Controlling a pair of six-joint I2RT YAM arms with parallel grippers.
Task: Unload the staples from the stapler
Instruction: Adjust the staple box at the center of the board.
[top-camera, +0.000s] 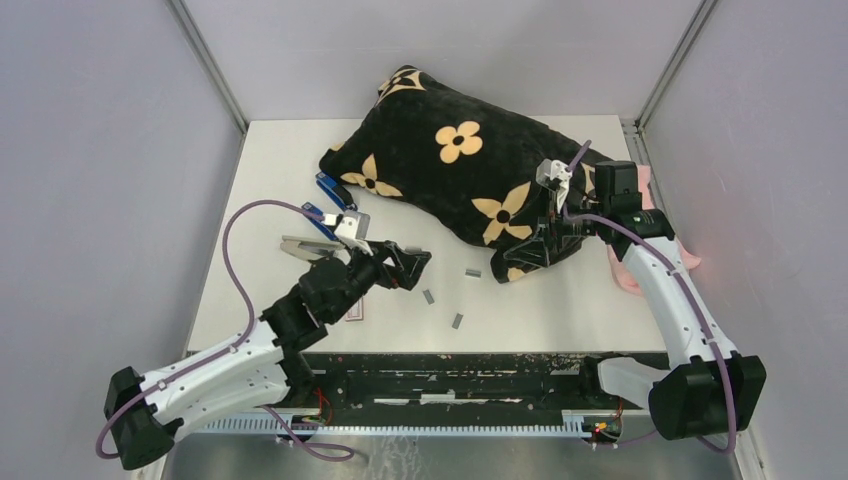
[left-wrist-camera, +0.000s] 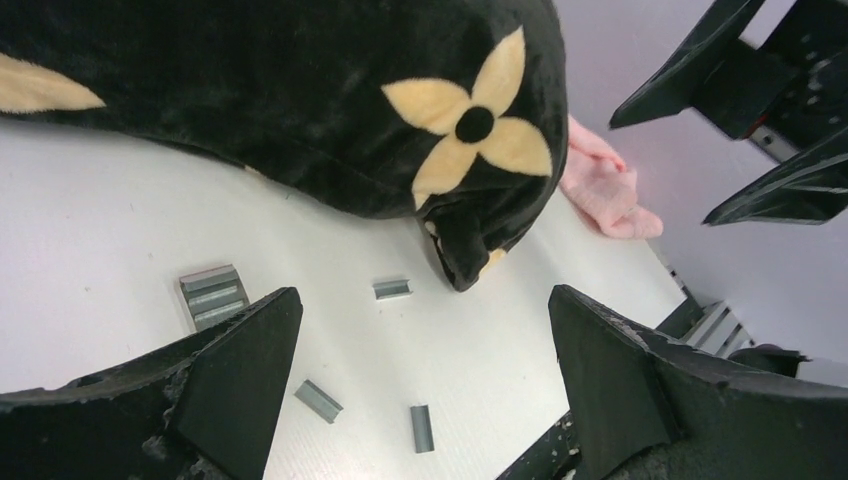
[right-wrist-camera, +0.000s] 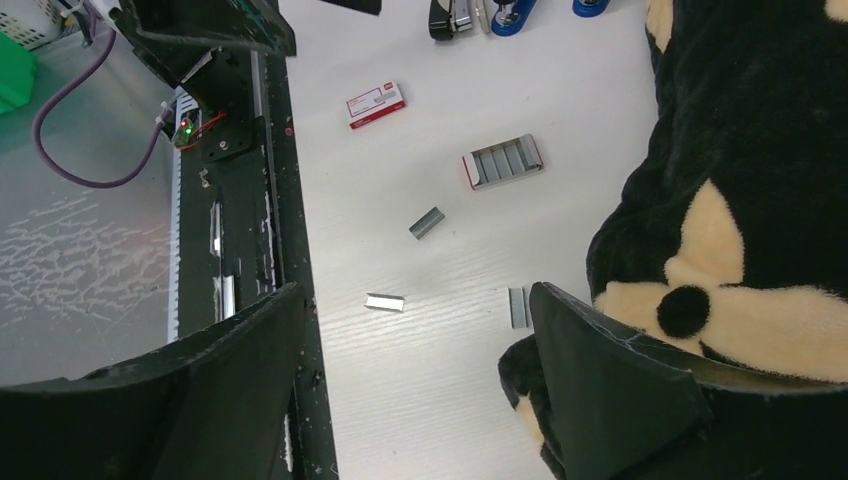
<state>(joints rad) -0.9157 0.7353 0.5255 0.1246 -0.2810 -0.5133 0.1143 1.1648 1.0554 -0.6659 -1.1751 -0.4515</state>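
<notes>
The stapler (top-camera: 303, 248), silver-grey on top, lies on the white table left of my left arm; its end also shows in the right wrist view (right-wrist-camera: 452, 16). Three loose staples strips lie mid-table (top-camera: 473, 272), (top-camera: 429, 296), (top-camera: 457, 321). The left wrist view shows them (left-wrist-camera: 392, 289), (left-wrist-camera: 318, 400), (left-wrist-camera: 422, 428), and so does the right wrist view (right-wrist-camera: 427, 222). My left gripper (top-camera: 412, 263) (left-wrist-camera: 425, 375) is open and empty above them. My right gripper (top-camera: 527, 250) (right-wrist-camera: 420, 385) is open and empty at the pillow's near corner.
A black pillow with cream flowers (top-camera: 450, 170) fills the back of the table. Two blue staplers (top-camera: 333, 192) lie by its left edge. An open tray of staples (right-wrist-camera: 502, 161) and a red-and-white box (right-wrist-camera: 376, 104) lie near my left gripper. A pink object (top-camera: 685, 250) lies at the right.
</notes>
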